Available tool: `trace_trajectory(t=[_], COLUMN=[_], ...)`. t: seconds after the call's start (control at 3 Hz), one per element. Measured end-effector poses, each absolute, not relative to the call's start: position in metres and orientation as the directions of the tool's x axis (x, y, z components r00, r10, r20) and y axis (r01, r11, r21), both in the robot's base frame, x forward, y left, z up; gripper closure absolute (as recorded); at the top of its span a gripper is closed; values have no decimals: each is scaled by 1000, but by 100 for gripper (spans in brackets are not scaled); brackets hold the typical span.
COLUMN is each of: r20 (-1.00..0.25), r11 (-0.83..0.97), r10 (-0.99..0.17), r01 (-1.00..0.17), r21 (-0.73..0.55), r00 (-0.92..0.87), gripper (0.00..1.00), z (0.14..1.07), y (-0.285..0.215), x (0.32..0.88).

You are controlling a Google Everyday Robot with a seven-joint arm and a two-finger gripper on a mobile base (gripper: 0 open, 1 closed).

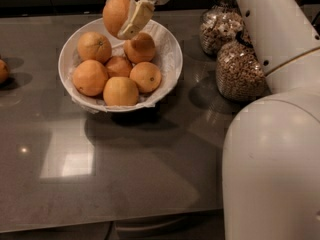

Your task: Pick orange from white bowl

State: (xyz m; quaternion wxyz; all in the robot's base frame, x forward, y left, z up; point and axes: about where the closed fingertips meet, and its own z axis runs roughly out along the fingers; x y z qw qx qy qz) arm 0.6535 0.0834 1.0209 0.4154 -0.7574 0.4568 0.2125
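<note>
Orange (115, 13) is in the gripper (121, 15), clamped between the two fingers. One cream finger (135, 18) runs down its right side; the other finger shows only at the top, behind the fruit. Jaws are closed to about the orange's width, pressing on it from both sides. The orange sits left of centre in the scene, over the far rim of the white bowl (174, 59). It is higher than the fruit left inside. The lower fingertip is just above the far-right orange in the bowl; cannot tell whether they touch.

The arm (270, 149) fills the right side: a big white link near right, an upper link rising to the far right corner, and the wrist reaching left across the top edge to the gripper. The gripper tilts down and left toward the bowl.

The bowl stands left of centre on the grey table (150, 184), with crinkled paper lining (167, 51) and six other oranges (120, 91) piled in it. A lone orange (2, 70) lies at the left edge, well apart from the bowl. Two glass jars (240, 71) of grainy stuff stand to the right of the bowl, beside the arm.
</note>
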Motion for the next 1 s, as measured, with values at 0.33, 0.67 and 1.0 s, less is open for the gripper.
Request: trace_trajectory(t=[0.33, 0.67, 1.0], r20=[-703, -697, -705], r11=[-223, -131, -126], r10=[-491, -496, -527], r01=[-854, -838, -864], r21=[-471, -529, -487], r00=[516, 518, 474], gripper=[100, 100, 100], z=[1028, 1050, 1021], y=[75, 55, 46], x=[623, 587, 582])
